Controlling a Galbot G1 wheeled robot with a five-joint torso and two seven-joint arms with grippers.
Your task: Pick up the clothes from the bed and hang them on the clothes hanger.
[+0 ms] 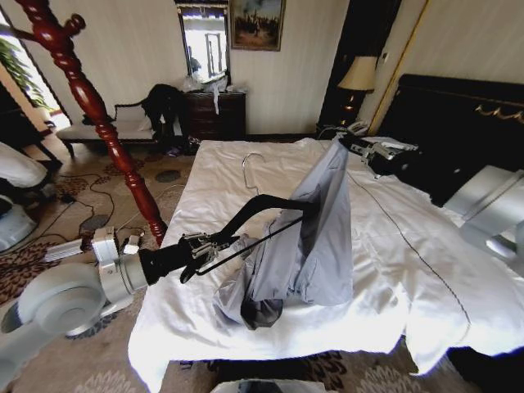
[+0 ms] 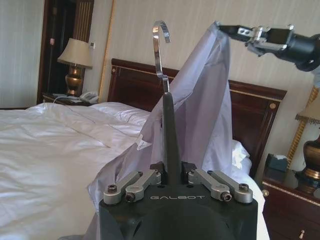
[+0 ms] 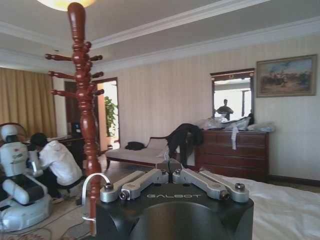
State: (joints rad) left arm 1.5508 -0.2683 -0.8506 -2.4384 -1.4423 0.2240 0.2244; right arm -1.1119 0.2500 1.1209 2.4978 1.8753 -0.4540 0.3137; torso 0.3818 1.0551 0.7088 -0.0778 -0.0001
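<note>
Head view: left gripper (image 1: 199, 246) clamps the hanger (image 1: 260, 205) over the bed (image 1: 426, 270); right gripper (image 1: 354, 146) pinches the shirt (image 1: 315, 237) aloft, hem pooled on the duvet. Feed the hanger shoulder into the opening and keep the cloth taut.

Shirts: one (image 1: 315, 237)
Hangers: one (image 1: 260, 206)
Beds: one (image 1: 246, 176)
Grippers: two, left (image 1: 214, 243), right (image 1: 348, 141)
Coat poles: one (image 1: 98, 110)
Lamps: two, one (image 2: 76, 62), another (image 2: 312, 145)

A red-brown wooden pole (image 1: 98, 115) stands left of the mattress. A black garment (image 1: 164, 102) lies on the bench (image 1: 106, 129), beside a dresser (image 1: 217, 115).
</note>
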